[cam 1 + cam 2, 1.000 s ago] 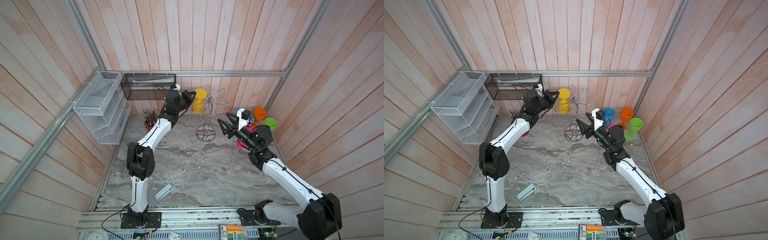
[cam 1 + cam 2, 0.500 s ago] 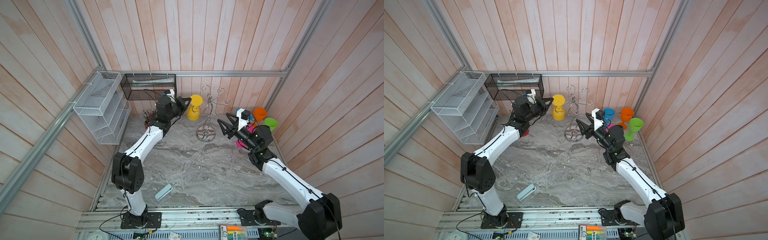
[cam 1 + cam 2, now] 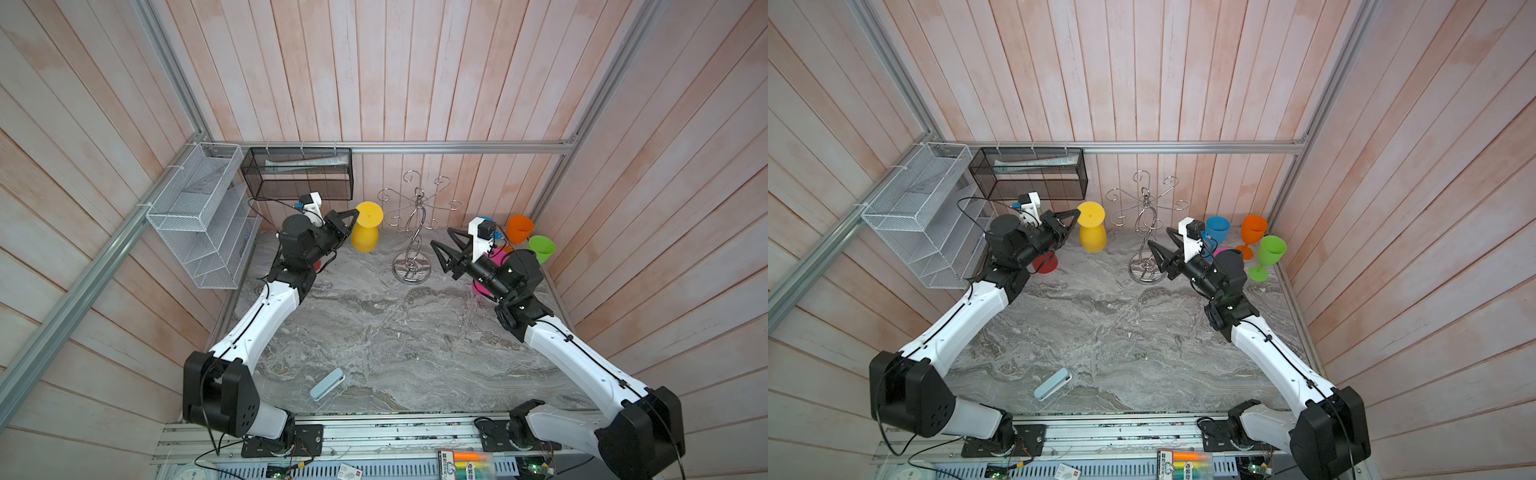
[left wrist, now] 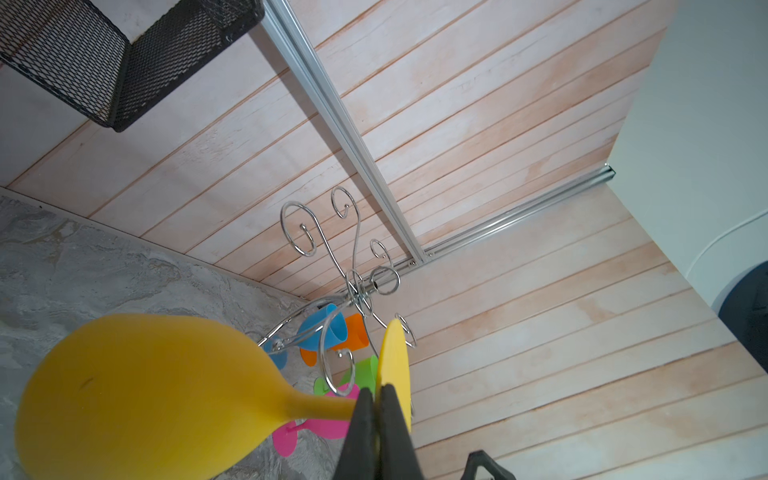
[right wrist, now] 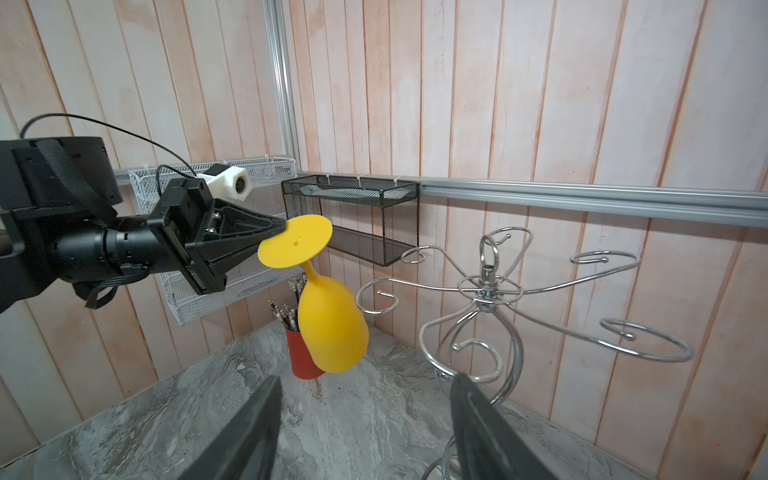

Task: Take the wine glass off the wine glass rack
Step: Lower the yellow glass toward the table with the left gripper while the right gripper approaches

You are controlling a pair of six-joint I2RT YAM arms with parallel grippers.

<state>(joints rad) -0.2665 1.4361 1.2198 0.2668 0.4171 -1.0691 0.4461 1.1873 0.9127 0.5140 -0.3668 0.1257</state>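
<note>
The yellow wine glass [image 3: 365, 237] [image 3: 1092, 237] hangs upside down in the air, left of the wine glass rack [image 3: 409, 266] [image 3: 1144, 266] and apart from its curled hooks. My left gripper [image 3: 353, 214] [image 3: 1075, 214] [image 4: 376, 392] is shut on the rim of the glass's round foot [image 5: 296, 247]; the bowl [image 4: 145, 395] hangs below it. The chrome rack [image 5: 488, 286] [image 4: 357, 291] carries nothing on its arms. My right gripper [image 3: 441, 237] [image 3: 1159, 237] [image 5: 365, 379] stands open and empty just right of the rack's stem, above the table.
Blue [image 3: 1218, 230], orange [image 3: 1254, 228], green [image 3: 1271, 251] and pink [image 3: 494, 266] glasses stand at the back right. A red cup of pens [image 5: 301, 357] sits to the left of the yellow glass. A black mesh basket [image 3: 299, 174] and white wire shelf [image 3: 199, 208] hang on the walls. A pale blue case [image 3: 327, 383] lies near the front.
My left gripper has carried the yellow glass leftward and toward the front, away from the rack's hooks. The right arm has not moved.
</note>
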